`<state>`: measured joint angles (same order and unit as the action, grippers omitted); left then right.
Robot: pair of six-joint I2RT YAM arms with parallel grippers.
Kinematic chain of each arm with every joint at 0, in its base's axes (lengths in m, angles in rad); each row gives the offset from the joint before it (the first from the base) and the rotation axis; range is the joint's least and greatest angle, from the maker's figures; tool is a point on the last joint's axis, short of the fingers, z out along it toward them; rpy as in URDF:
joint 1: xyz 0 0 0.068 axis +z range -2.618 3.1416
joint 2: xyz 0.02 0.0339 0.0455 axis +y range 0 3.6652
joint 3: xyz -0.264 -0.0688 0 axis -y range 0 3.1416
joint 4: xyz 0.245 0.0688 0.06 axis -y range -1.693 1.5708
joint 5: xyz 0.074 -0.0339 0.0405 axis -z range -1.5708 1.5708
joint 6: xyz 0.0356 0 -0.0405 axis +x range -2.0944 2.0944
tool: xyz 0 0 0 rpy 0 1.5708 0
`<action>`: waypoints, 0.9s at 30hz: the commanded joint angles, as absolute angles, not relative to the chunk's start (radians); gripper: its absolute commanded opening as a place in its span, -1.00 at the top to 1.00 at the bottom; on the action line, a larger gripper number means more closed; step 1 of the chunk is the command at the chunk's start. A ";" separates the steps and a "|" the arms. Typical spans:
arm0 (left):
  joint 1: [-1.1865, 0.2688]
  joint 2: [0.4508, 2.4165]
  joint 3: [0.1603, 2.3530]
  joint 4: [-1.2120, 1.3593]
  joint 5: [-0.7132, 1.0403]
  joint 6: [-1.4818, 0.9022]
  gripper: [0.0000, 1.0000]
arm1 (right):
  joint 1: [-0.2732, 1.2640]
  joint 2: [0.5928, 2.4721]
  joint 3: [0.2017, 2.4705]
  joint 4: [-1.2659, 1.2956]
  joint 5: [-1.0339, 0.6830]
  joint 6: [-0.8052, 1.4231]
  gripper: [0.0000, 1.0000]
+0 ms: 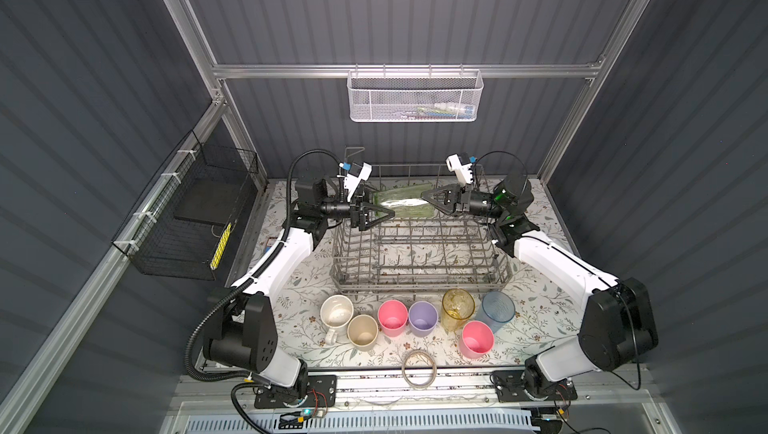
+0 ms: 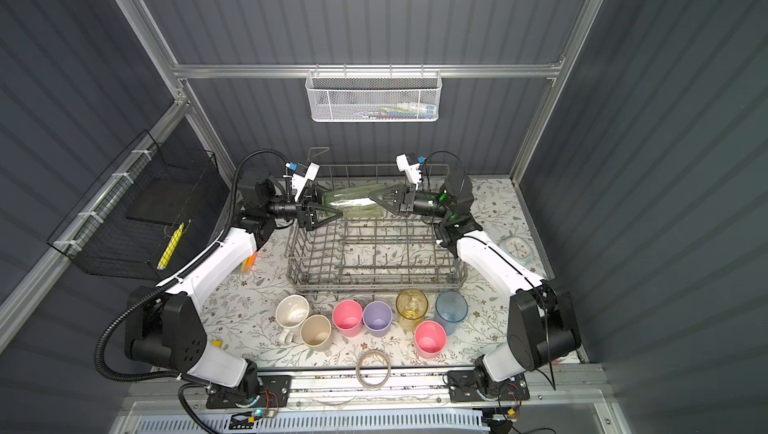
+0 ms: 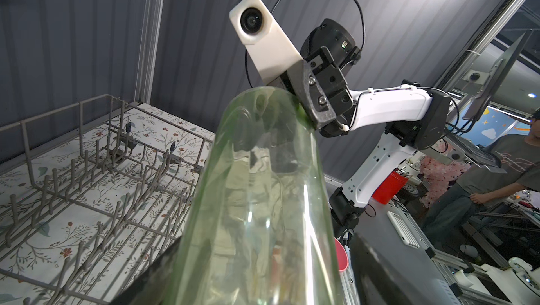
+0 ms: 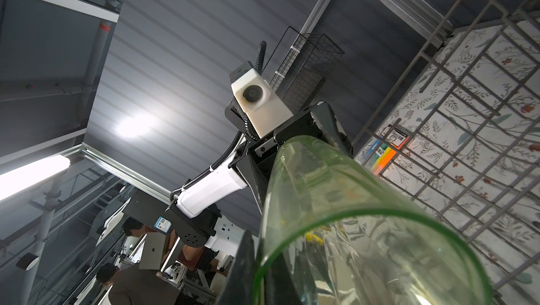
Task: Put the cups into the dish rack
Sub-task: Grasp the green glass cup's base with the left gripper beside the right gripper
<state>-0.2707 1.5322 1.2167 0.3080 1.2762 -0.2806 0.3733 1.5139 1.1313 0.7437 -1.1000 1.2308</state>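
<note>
Over the far part of the dish rack the green tumbler lies on its side in the air, btwn both arms, mouth twd the right arm. There the right tool is pinched narrow on the rim wall, one finger inside. At the base end the left tool stands wide, fingers either side; contact can't be told. Rack sits mid-surface, twd the far edge. Upright btwn rack & near edge: white mug, beige cup, pink cup, lilac cup, amber tumbler, blue tumbler, 2nd pink cup. At the near edge lies a tape ring.
</note>
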 commanded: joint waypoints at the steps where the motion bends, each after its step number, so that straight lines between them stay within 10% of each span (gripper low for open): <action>1: -0.280 1.530 1.240 0.322 1.300 -0.265 -0.60 | 0.380 1.523 1.143 0.810 -1.112 1.243 1.00; 27: -0.292 1.531 1.200 0.384 1.297 -0.308 -0.68 | 0.385 1.560 1.135 0.879 -1.117 1.292 1.00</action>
